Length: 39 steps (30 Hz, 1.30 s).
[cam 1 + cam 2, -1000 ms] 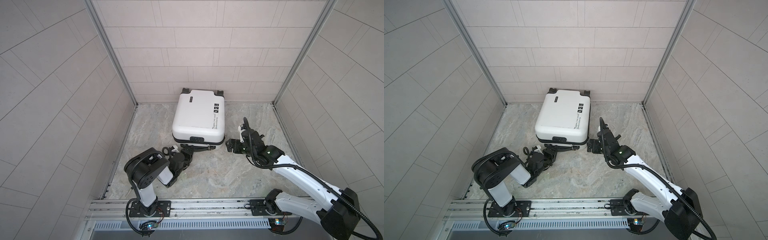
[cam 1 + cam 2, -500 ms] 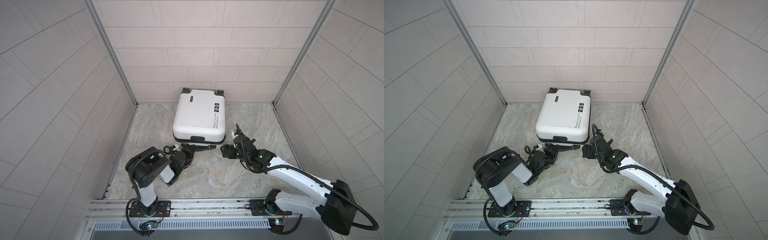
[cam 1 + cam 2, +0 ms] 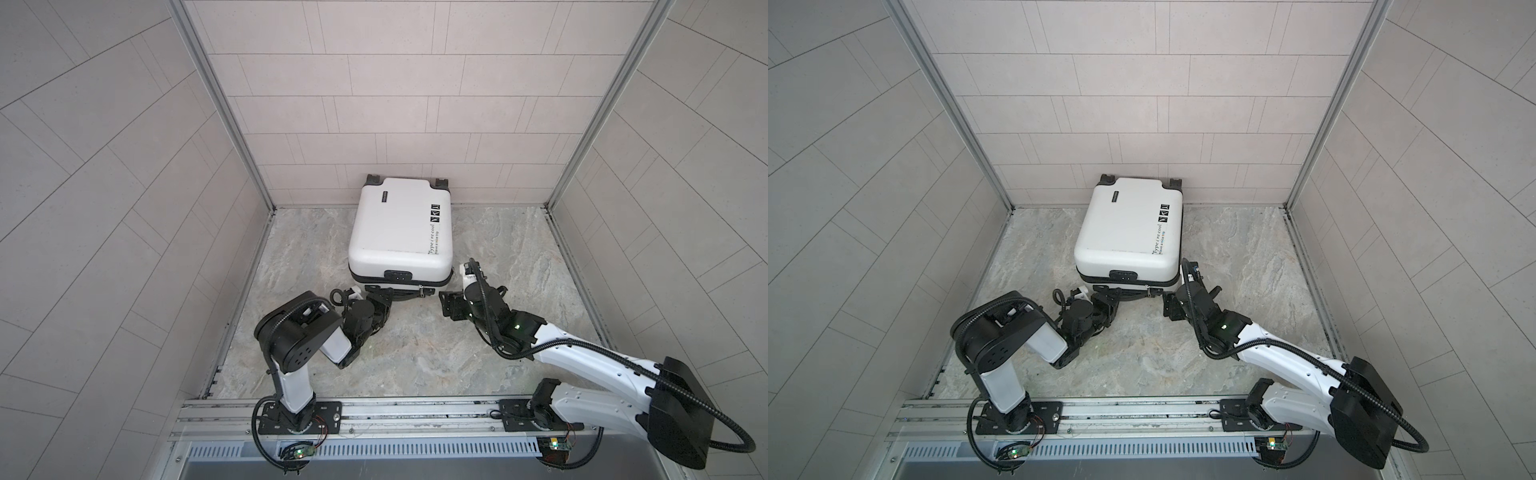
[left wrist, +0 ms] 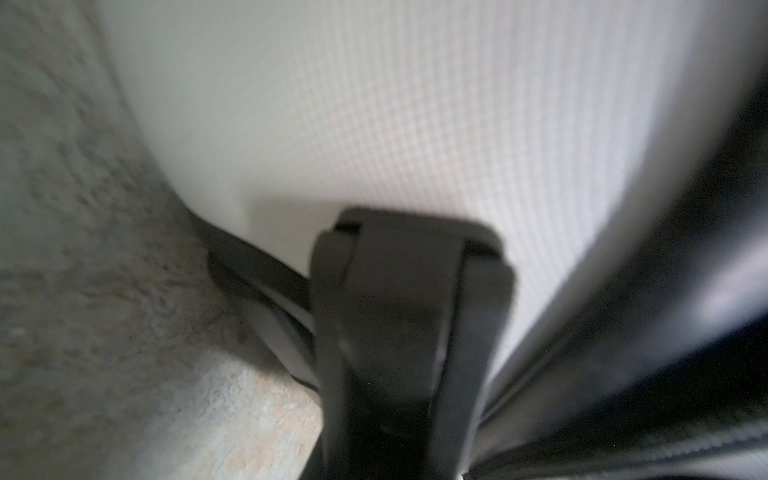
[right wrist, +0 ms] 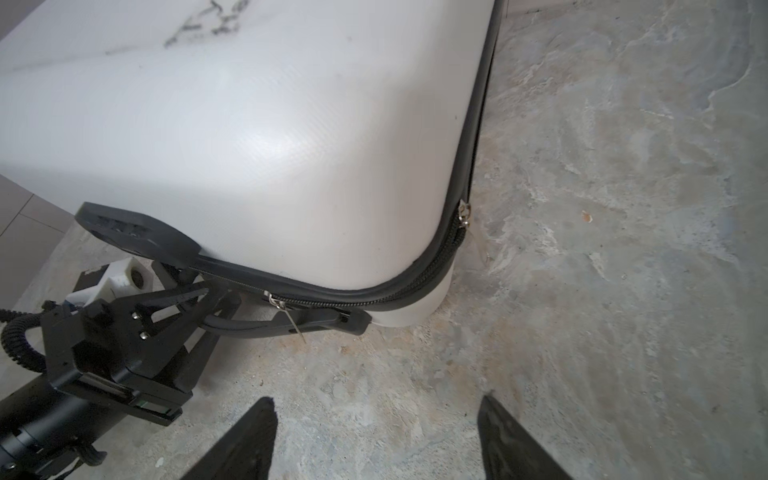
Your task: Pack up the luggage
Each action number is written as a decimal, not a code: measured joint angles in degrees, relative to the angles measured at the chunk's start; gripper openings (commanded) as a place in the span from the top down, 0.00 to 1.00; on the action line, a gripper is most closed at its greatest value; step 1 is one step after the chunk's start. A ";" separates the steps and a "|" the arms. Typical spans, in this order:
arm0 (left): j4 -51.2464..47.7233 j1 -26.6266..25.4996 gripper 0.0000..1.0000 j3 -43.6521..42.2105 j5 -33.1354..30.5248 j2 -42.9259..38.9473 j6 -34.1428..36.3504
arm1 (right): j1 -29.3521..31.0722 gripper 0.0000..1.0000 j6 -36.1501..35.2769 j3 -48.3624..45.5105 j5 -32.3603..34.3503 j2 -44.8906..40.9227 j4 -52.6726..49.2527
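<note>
Your left gripper (image 3: 382, 294) clamps the black handle (image 5: 249, 326) of the white suitcase (image 3: 399, 232); your right gripper (image 5: 376, 399) hangs open beside its near corner.

luggage (image 3: 395, 224): white shell, fine woven grain; black zip band, handle, wheels, script, three stickers; silver zip pulls
floor (image 3: 498, 237): mottled grey-beige stone veining
walls (image 3: 415, 104): pale pinkish-grey tiles, staggered
arms (image 3: 602, 365): white links, black joints

Luggage (image 3: 395, 232) shell: script "Type i re cool", beneath "Have a nice trip" (small, faint).
</note>
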 measured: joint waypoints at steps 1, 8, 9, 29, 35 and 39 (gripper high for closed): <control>0.02 0.00 1.00 0.55 0.20 0.44 0.00 | 0.52 0.38 0.31 -0.02 0.13 1.01 1.29; 0.07 -0.02 1.00 2.23 1.01 1.77 0.00 | 1.92 0.56 2.01 -0.02 -0.42 8.33 7.10; 0.07 -0.02 1.00 2.23 1.01 1.77 -0.02 | 2.01 0.56 2.23 -0.02 -0.48 9.27 7.87; 0.46 -0.02 1.00 2.23 1.16 2.01 -0.02 | 1.86 0.62 4.74 4.20 -0.52 19.76 16.59; 0.52 0.00 1.00 2.25 1.40 2.10 -0.02 | 1.73 0.65 5.16 5.97 -1.03 21.35 18.14; 0.55 0.00 1.00 2.25 1.42 2.10 -0.02 | 1.49 0.65 5.40 6.21 -1.22 21.66 18.67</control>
